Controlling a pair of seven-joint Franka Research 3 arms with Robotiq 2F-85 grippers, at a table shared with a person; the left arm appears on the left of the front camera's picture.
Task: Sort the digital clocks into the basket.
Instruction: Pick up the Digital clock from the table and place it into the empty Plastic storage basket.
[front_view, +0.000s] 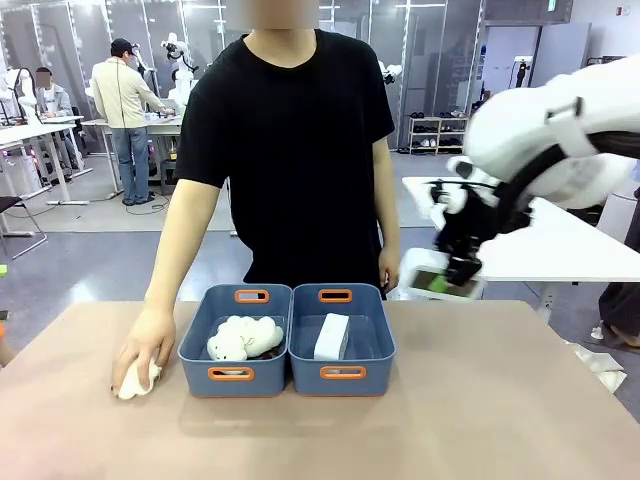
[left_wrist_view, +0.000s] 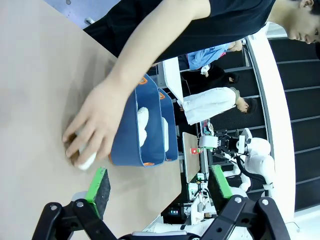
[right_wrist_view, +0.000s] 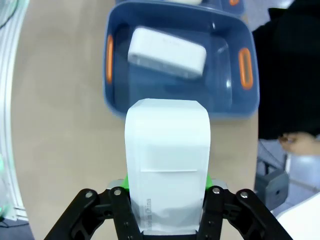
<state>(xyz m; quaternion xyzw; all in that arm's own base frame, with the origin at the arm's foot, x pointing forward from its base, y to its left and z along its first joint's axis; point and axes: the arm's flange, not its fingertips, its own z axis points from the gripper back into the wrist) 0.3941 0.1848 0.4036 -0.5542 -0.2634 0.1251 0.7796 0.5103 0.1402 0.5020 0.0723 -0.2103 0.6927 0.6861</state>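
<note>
No text, label, brand or number can be read. At the bottom of the right wrist view, the white digital clock (right_wrist_view: 167, 165) held in the right hand (right_wrist_view: 167, 212) carries a line of small grey print near its lower edge, too blurred to make out.

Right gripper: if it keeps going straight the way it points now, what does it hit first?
Likely the blue plastic basket. The right gripper is clamped on a white plastic digital clock, which would arrive first, probably meeting the second white clock lying inside. Depth is unclear.
</note>
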